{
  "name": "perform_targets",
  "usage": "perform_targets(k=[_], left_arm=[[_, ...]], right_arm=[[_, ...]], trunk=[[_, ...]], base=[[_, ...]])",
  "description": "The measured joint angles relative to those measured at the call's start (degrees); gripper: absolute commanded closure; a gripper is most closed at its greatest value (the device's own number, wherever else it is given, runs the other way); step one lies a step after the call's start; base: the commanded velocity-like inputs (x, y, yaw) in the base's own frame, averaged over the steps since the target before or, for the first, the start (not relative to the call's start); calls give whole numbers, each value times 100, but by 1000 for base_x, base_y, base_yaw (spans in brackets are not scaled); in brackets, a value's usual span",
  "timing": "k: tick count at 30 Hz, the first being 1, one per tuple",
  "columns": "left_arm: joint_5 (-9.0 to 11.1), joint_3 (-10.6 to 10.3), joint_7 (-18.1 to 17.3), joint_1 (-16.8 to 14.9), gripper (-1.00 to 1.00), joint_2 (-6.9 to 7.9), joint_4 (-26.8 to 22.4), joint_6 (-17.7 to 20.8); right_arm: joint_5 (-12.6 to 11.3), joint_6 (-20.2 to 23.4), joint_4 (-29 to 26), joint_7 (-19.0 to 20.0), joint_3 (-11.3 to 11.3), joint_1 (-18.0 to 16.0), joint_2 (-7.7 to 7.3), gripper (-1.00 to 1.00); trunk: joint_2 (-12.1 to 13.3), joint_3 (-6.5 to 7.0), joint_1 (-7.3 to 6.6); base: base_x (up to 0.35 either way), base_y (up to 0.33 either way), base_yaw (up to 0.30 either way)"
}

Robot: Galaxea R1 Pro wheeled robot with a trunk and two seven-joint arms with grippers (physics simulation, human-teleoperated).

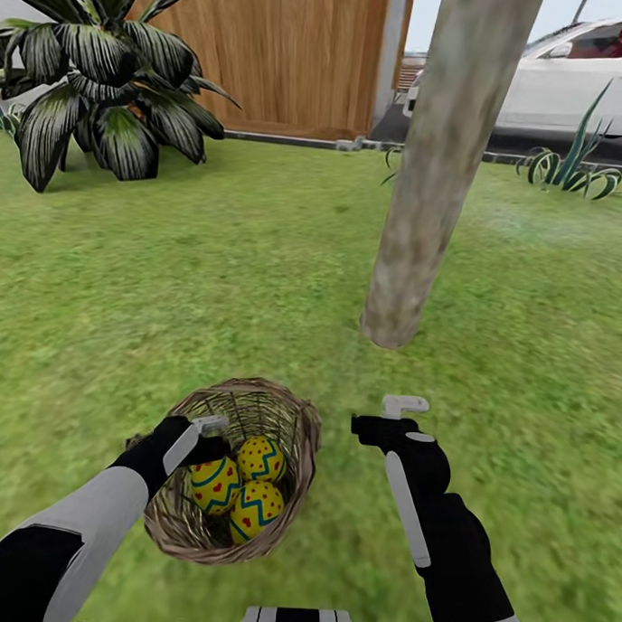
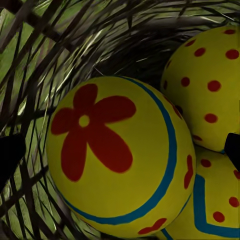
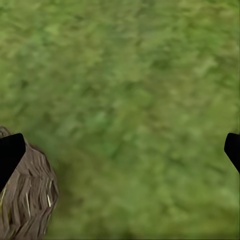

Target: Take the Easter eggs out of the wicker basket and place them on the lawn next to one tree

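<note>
Here our left end effector sits at the wicker basket rim, fingers spread, the flower-painted egg straight ahead between them, the other two eggs just beyond it. Our right end effector, also spread and empty, hovers over the lawn beside the basket, nearer the tree

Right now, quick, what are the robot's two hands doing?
Left gripper: open, inside the wicker basket, around the flower egg, not gripping.
Right gripper: open, empty, above the lawn.
</note>
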Motion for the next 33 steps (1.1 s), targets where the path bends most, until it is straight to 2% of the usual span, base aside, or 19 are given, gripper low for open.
perform_targets(k=[6, 13, 28, 33], left_arm=[[1, 0, -8, 0, -100, 0, -10, -16], [-2, -8, -42, 0, -100, 0, -6, -141], [-21, -10, -23, 0, -100, -5, 1, -149], [-21, -10, -23, 0, -100, -4, -14, -148]], right_arm=[[0, 7, 2, 0, 9, 0, 8, -100], [1, 2, 9, 0, 18, 0, 9, -100], [0, 0, 18, 0, 20, 0, 9, -100], [1, -1, 18, 0, 20, 0, 9, -100]], trunk=[[-8, -133, 15], [-9, -134, 14], [-8, -134, 15], [-8, -134, 16]], base=[[0, 0, 0], [32, 14, 0], [16, -21, 0], [-106, -8, 0]])
